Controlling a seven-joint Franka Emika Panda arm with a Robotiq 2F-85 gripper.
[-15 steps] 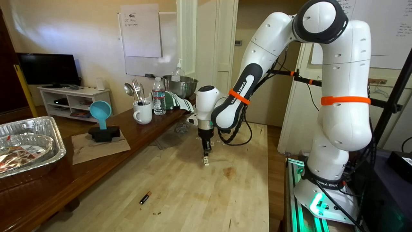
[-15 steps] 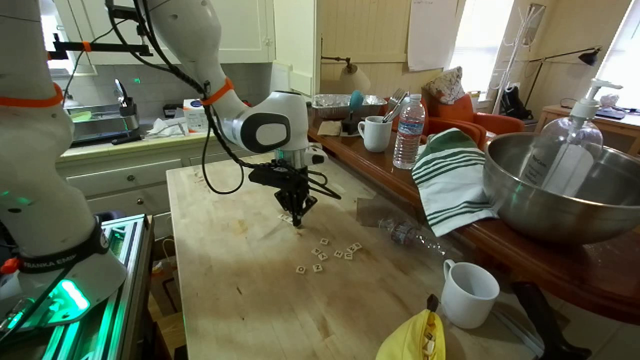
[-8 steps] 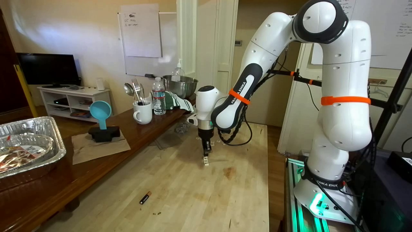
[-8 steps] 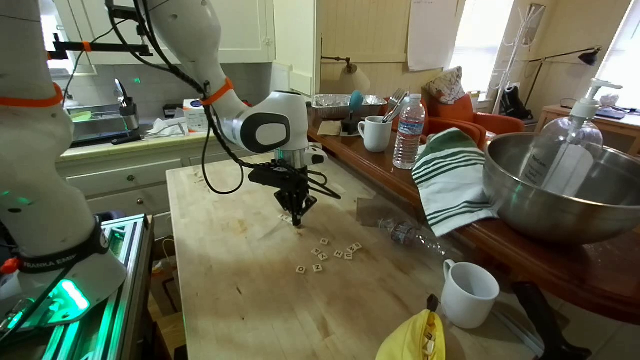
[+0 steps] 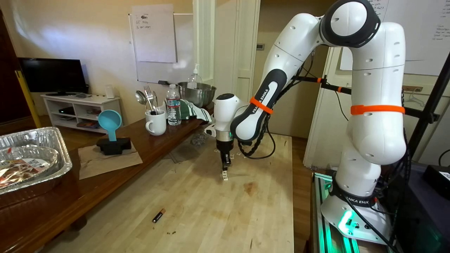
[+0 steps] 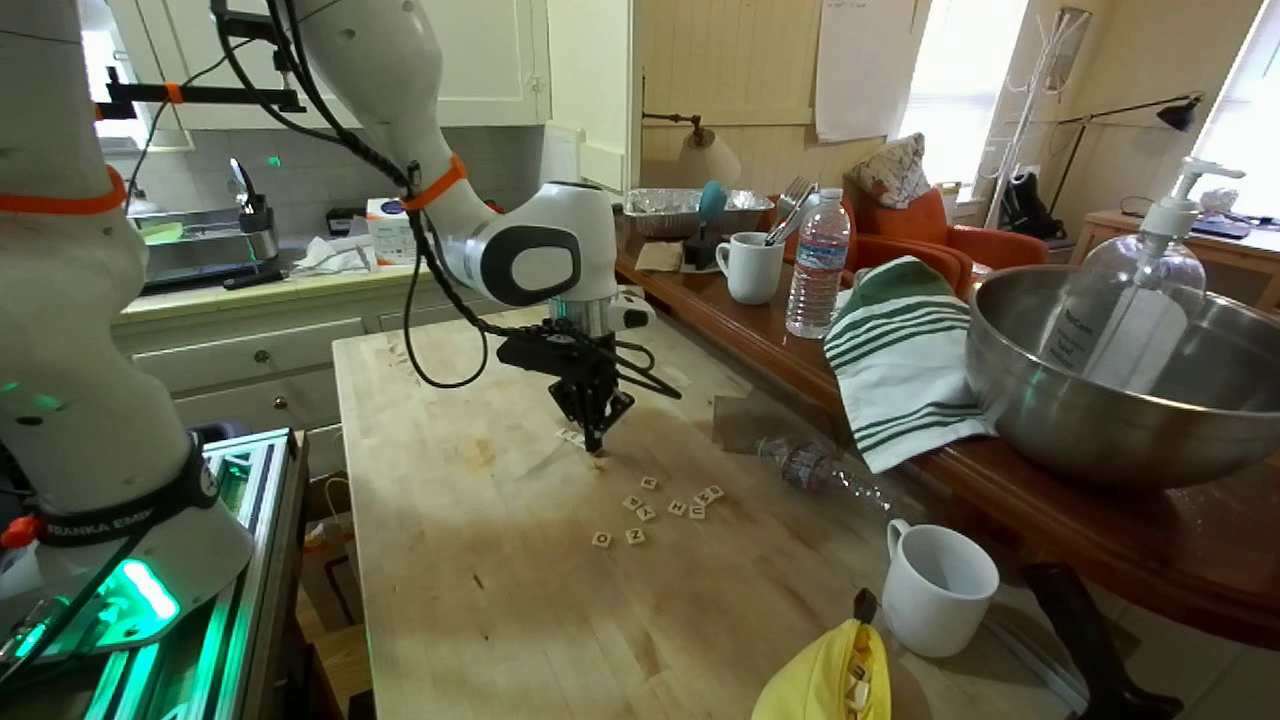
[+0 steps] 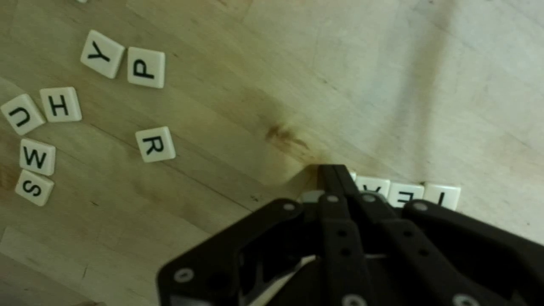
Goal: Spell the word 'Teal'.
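Cream and strewn about, the U tile point(image 7: 22, 114), S tile point(image 7: 35, 188), W tile point(image 7: 37, 156) and H tile point(image 7: 60, 104) lie around nine o'clock from the Robotiq gripper point(image 7: 333, 168) in the wrist view, the Y tile point(image 7: 102, 54) and P tile point(image 7: 145, 67) sit close together at ten, and the R tile point(image 7: 155, 144) lies at nine, nearer in. Next along come the gripper's two black fingers, drawn together side by side, no gap showing at the tips and nothing visible in their grip; whether they touch the wooden table point(image 7: 255, 63) cannot be told. Beyond them, just past three o'clock, runs the task's row: a mostly hidden tile point(image 7: 353, 175) right beside the fingers, contact unclear, then the A tile point(image 7: 372, 185), the E tile point(image 7: 406, 193) and an end tile point(image 7: 443, 195) showing a single dark stroke, part of it covered by the gripper. The A and E stand upside down in this view. In an exterior view, a white mug point(image 5: 155, 123) of cutlery point(image 5: 150, 102) stands at ten o'clock from the gripper on a varnished wooden counter point(image 5: 74, 196), a copper-and-black battery point(image 5: 158, 215) lies on the table at eight, a labelled water bottle point(image 5: 173, 105) stands toward eleven, and the white Panda arm point(image 5: 295, 42) rises toward one.
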